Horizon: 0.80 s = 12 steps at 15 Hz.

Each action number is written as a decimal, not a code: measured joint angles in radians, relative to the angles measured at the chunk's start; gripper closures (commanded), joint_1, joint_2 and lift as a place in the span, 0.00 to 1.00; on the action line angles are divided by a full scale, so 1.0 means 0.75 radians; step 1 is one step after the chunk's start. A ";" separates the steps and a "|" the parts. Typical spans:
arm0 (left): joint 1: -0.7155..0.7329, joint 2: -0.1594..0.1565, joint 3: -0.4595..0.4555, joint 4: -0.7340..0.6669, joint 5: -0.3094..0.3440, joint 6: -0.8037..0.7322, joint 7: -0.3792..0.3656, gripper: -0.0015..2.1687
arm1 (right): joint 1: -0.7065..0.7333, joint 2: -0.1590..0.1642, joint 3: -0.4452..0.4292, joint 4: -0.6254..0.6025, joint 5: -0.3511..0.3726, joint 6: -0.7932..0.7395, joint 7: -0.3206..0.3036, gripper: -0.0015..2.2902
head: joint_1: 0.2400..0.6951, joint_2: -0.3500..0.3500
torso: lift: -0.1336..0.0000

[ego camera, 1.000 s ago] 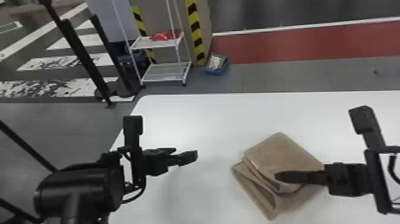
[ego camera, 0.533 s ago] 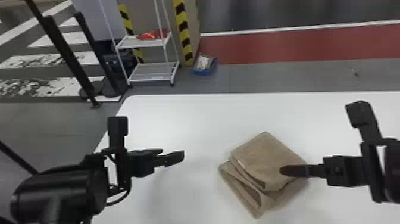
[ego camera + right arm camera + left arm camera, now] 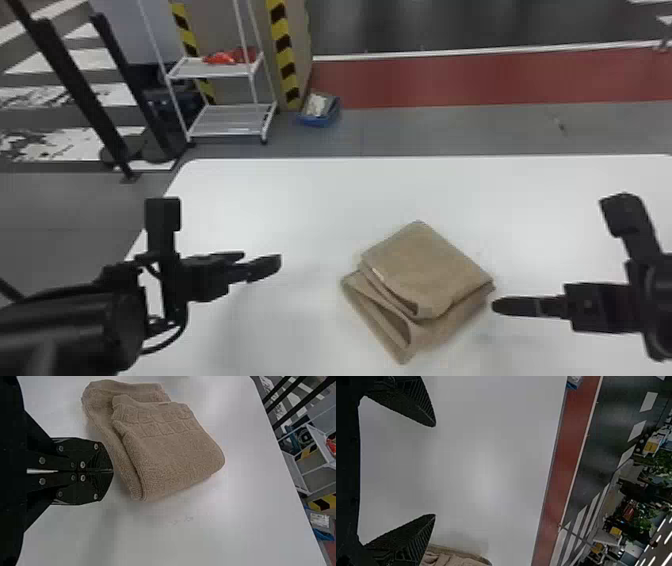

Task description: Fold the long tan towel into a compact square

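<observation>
The tan towel (image 3: pixel 425 270) lies folded in uneven layers on the white table, one corner pointing away; its near-left layers sit offset and loosely open. To its right is my right gripper (image 3: pixel 495 306), close beside the towel's right corner. In the right wrist view the right gripper (image 3: pixel 112 471) is shut with nothing between its fingers, next to the towel (image 3: pixel 170 447). My left gripper (image 3: pixel 265 265) stands apart, left of the towel. Seen in the left wrist view, the left gripper (image 3: pixel 435 471) is open and empty, with the towel's edge (image 3: pixel 451 558) beyond one finger.
The white table (image 3: pixel 310 200) extends around the towel, its left edge running beneath the left arm. Behind it on the floor stand a white shelf rack (image 3: pixel 225 120), a blue bin (image 3: pixel 320 117) and black posts (image 3: pixel 75 90).
My right gripper has moved off the towel toward the right; earlier its tip was over the towel's right part. The whole head view has shifted slightly, and the left gripper remains open.
</observation>
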 measured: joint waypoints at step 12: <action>0.042 0.001 0.033 -0.026 0.018 -0.004 -0.016 0.04 | -0.260 0.111 0.111 0.408 0.014 -0.157 -0.320 0.90 | 1.00 0.72 | 0.07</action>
